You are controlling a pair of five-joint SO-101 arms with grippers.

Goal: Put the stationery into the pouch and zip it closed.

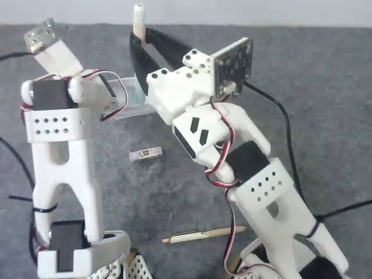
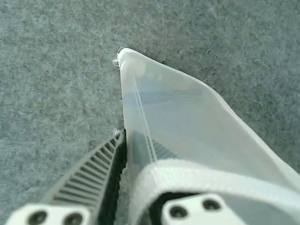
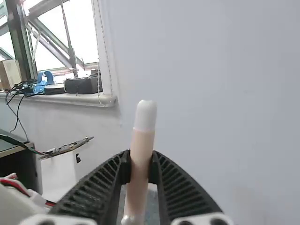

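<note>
My right gripper (image 1: 139, 45) is raised above the back of the table, shut on a beige pen with a white cap (image 1: 138, 20) that stands upright between the black fingers. In the right wrist view the same beige pen (image 3: 140, 140) sits in the gripper (image 3: 139, 166) against a white wall. My left gripper (image 1: 118, 95) is shut on the edge of the translucent pouch (image 1: 132, 100), just below the pen. The left wrist view shows the pouch (image 2: 178, 117) pinched at the gripper (image 2: 129, 147), its far corner in the air above the grey mat.
A small pale eraser-like block (image 1: 145, 153) lies in the middle of the grey mat (image 1: 325, 104). A beige pen (image 1: 200, 235) lies near the front between the two arm bases. A black cable (image 1: 288, 139) runs along the right side.
</note>
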